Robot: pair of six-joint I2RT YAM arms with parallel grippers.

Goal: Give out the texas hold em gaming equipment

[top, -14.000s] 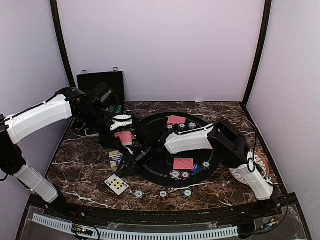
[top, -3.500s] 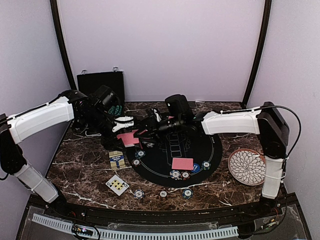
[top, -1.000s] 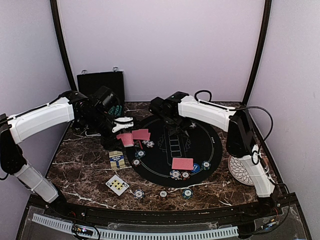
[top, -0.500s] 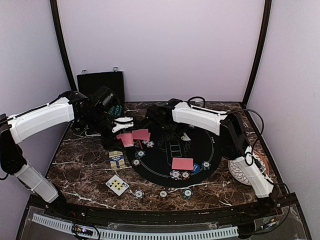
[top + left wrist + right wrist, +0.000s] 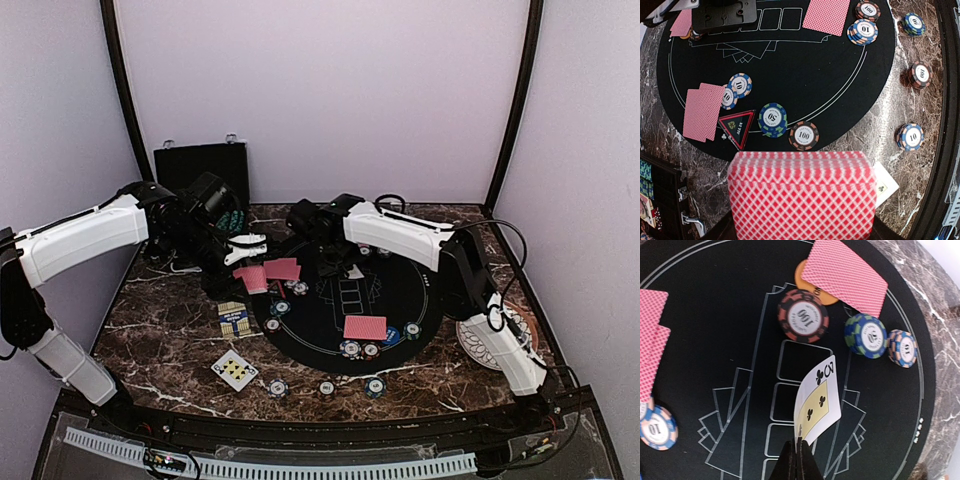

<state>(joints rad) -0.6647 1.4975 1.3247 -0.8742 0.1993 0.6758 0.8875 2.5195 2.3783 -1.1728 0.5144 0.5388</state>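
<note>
1 card [image 5: 817, 400], 3 of clubs, face-up, pinched in right gripper [image 5: 797, 460], moved from deck [image 5: 801, 195] to over mat [image 5: 715, 315] far side. Likely community dealing starts. Left gripper [image 5: 243, 243] clamps deck near table [image 5: 170, 320] left edge.

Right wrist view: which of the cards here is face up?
The three of clubs, pinched in the right gripper over the mat. The card over the orange button and the cards at the left edge show only red patterned backs.
</note>
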